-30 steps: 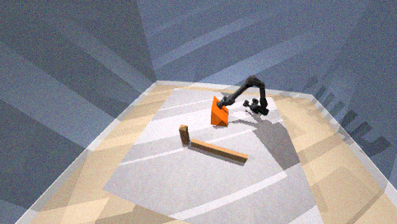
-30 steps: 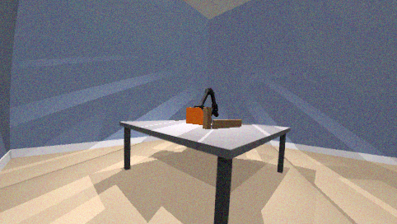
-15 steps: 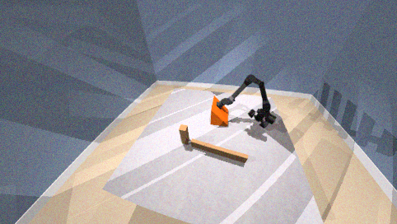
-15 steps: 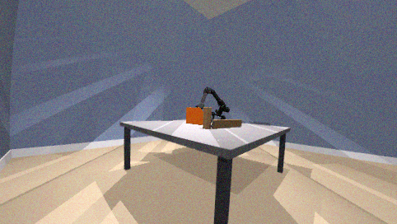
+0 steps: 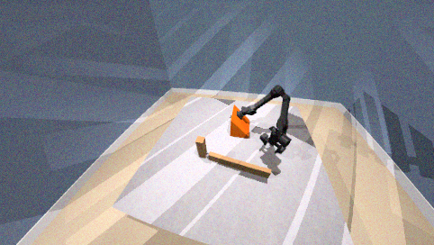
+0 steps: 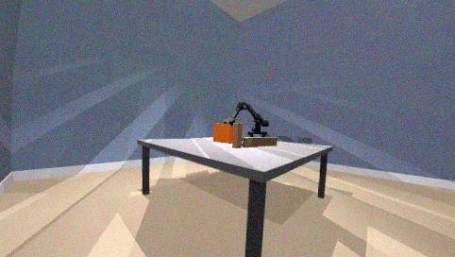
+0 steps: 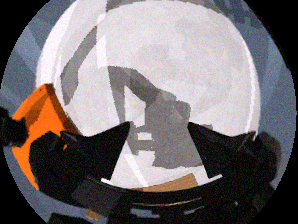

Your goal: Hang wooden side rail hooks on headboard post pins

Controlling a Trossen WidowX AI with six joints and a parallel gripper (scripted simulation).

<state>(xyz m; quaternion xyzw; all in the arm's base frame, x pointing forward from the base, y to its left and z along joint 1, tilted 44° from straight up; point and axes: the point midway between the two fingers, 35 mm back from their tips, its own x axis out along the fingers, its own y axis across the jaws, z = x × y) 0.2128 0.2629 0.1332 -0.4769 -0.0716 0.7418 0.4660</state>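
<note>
Open and holding nothing, the black gripper point(image 5: 272, 145) point(image 7: 160, 124) hangs right of the post point(image 5: 201, 147) point(image 6: 237, 135), above the wooden rail point(image 5: 239, 165) point(image 6: 260, 142), which lies on the table point(image 5: 180, 180) point(image 6: 203, 156) near the post (hooks too small to see), with gripping, hanging and release apparently all left.

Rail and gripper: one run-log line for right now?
rail: on table, off post | gripper: open, nothing between fingers

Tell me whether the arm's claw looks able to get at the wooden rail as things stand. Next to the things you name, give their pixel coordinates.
Probably yes: the claw point(image 5: 272, 143) point(image 6: 258, 134) point(image 7: 160, 124) is open and nothing visible stands between it and the rail point(image 5: 239, 165) point(image 6: 261, 142) point(image 7: 182, 183); the orange block point(image 5: 239, 128) point(image 6: 222, 132) point(image 7: 42, 122) sits off to one side.
</note>
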